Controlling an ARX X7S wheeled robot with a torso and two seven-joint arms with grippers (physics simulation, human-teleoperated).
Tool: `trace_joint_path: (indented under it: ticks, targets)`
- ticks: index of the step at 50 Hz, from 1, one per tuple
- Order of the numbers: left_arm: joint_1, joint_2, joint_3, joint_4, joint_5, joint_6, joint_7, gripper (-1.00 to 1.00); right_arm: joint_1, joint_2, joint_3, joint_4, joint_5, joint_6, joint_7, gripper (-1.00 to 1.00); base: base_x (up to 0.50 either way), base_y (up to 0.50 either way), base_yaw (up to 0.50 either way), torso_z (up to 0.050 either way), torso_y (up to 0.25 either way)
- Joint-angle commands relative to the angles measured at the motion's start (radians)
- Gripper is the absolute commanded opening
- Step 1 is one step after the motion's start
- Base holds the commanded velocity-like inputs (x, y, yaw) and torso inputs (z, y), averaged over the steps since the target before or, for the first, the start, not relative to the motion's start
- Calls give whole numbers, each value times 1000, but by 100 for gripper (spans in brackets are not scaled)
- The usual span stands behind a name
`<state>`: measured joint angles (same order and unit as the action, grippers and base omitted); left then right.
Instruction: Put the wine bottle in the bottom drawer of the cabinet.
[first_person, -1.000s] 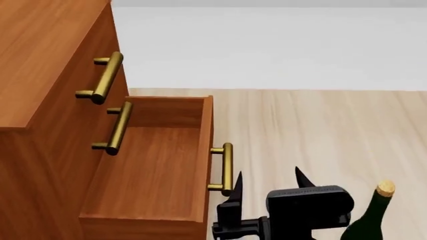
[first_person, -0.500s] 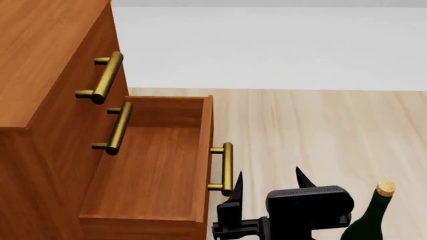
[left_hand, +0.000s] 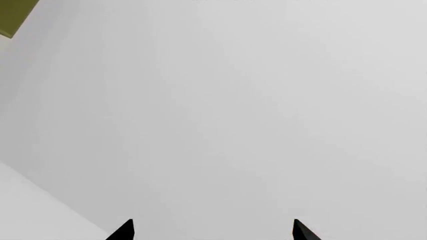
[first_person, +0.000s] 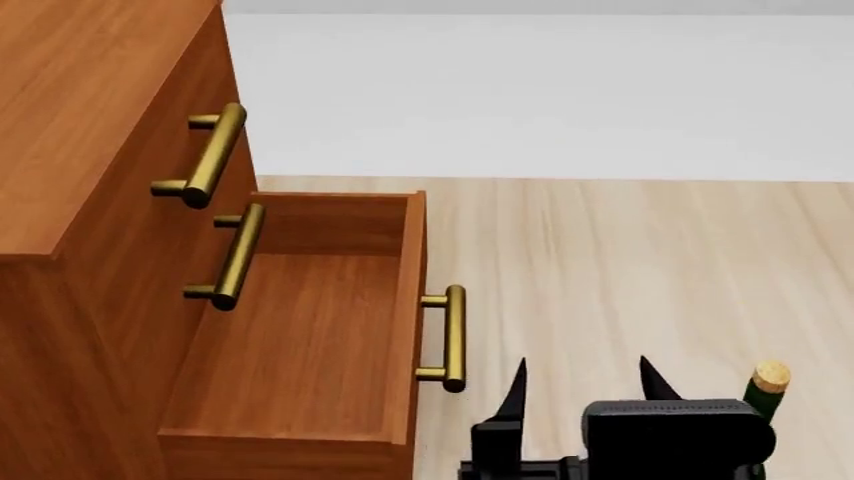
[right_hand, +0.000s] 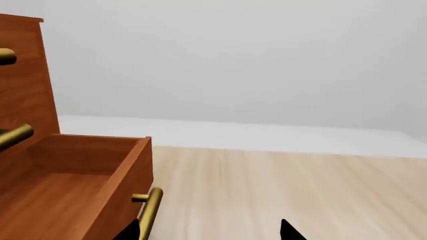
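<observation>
Right gripper (first_person: 583, 377), fingers apart, between open bottom drawer (first_person: 307, 330) handle and wine bottle (first_person: 765, 388).

- One cabinet (first_person: 80, 150) is seen.
- Three brass bar handles are counted, one per drawer.
- One open bottom drawer (first_person: 307, 340) is shown.
- One wine bottle (first_person: 766, 388) is seen.
- One gripper (first_person: 583, 382) is visible in the head view.
</observation>
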<state>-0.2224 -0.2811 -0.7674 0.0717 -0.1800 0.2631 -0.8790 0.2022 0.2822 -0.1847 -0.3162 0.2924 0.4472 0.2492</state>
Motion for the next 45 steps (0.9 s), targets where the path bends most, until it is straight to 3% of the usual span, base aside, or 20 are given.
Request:
trace_joint_path:
  ticks: [1,26,45]
  targets:
    - [8,7,0,-1,-1,13,2,100,-77,34,65,-119,48,58,37,100,0,0,0,0,0]
    - [42,23,3,139,-2,-88,-31,100,-197,80,202,-227,132,112,94,100,0,0,0,0,0]
    - [34,15,5,108,-2,-71,-29,100,-242,125,300,-299,166,195,159,100,0,0,0,0,0]
